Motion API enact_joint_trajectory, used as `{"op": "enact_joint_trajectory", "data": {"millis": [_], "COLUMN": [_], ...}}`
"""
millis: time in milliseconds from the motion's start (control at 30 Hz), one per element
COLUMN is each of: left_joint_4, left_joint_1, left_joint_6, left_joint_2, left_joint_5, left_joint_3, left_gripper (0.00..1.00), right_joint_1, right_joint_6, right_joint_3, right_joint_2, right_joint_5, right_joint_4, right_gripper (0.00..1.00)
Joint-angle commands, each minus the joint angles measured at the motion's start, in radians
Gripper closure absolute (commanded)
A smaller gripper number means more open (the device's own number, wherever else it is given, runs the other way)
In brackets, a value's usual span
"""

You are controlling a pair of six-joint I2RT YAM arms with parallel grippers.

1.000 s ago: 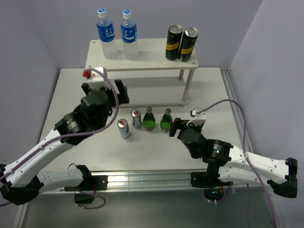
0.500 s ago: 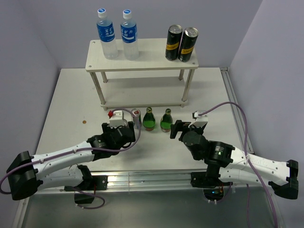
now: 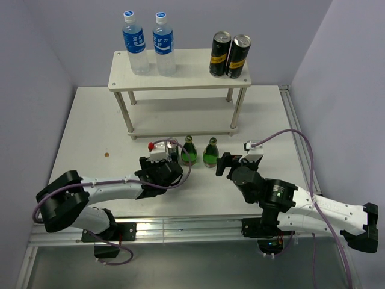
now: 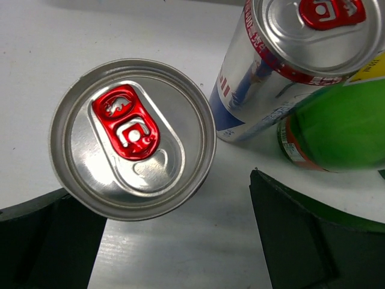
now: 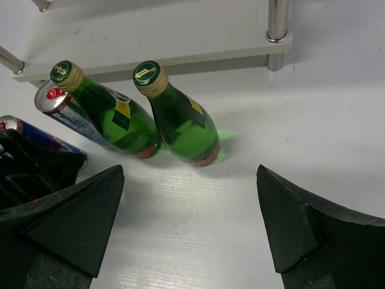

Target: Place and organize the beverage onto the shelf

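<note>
The left fingers [image 4: 304, 241], spread wide around the near can [image 4: 132, 138] on the worktop [image 3: 84, 132] before the shelf [image 3: 192, 69], grasp nothing. Closing off-centre could knock it into the neighbouring can [image 4: 289, 60]. The right fingers [image 5: 301, 229] are released too.

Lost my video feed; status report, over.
Left gripper open around near can. Right gripper open, empty. Shelf upright beyond. Second can close alongside.

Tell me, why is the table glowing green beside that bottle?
Right wrist view: light passing through the rightmost green bottle tints the table beside it. Left wrist view: the can lid shows pale glare.
</note>
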Motion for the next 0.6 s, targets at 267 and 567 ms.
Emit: {"op": "enact_joint_trajectory", "data": {"millis": [267,567], "left_joint_4": [0.156,0.287], "left_joint_1": [0.025,0.120], "left_joint_6": [-0.038,0.029], "left_joint_2": [0.076,0.108], "left_joint_5": [-0.175,-0.125], "left_joint_3": [-0.017,-0.068], "left_gripper": [0.09,0.45], "right_joint_1": [0.006,0.004], "right_joint_6": [0.018,0.021], "right_joint_3": [-0.018,-0.016], "right_joint_2": [-0.030,-0.017], "right_joint_5": [0.026,0.029], "right_joint_4": [-0.020,-0.021], "right_gripper": [0.02,0.02]}}
